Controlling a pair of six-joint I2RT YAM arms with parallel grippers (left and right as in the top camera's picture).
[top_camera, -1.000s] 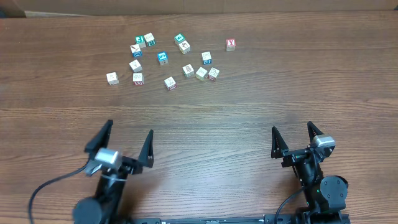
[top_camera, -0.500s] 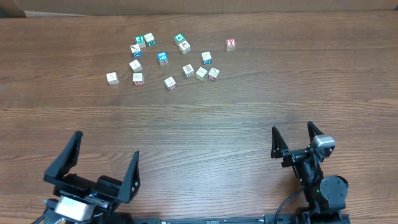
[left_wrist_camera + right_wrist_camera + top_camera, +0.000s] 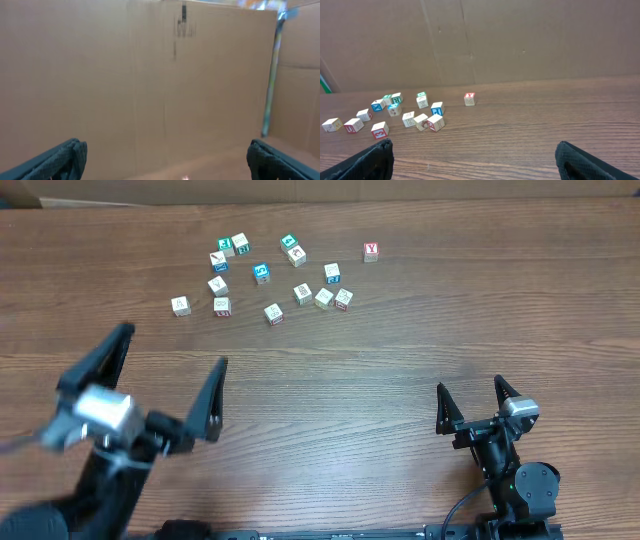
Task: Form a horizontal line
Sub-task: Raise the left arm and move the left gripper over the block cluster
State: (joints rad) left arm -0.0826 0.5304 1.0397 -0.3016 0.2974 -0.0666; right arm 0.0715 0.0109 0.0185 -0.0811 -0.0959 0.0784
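Several small letter cubes (image 3: 262, 275) lie scattered on the far left-middle of the wooden table (image 3: 420, 330). A cube with a red Y (image 3: 371, 251) stands apart at their right. No horizontal line of touching cubes is in view. My left gripper (image 3: 172, 347) is lifted high and open, well short of the cubes. Its wrist view sees mostly a cardboard wall (image 3: 150, 75) between its fingers (image 3: 65, 157). My right gripper (image 3: 470, 385) rests open near the front right. In the right wrist view the cubes (image 3: 410, 118) and the Y cube (image 3: 469, 98) lie far ahead of this gripper (image 3: 473, 147).
A cardboard wall (image 3: 530, 40) stands along the table's far edge behind the cubes. Bare wood (image 3: 520, 130) lies between the cubes and both grippers. A black cable (image 3: 460, 505) runs by the right arm's base.
The left arm dipped toward the front edge, then lifted and swung up toward the camera, its open fingers now looming larger. The right arm and the cubes have not moved.
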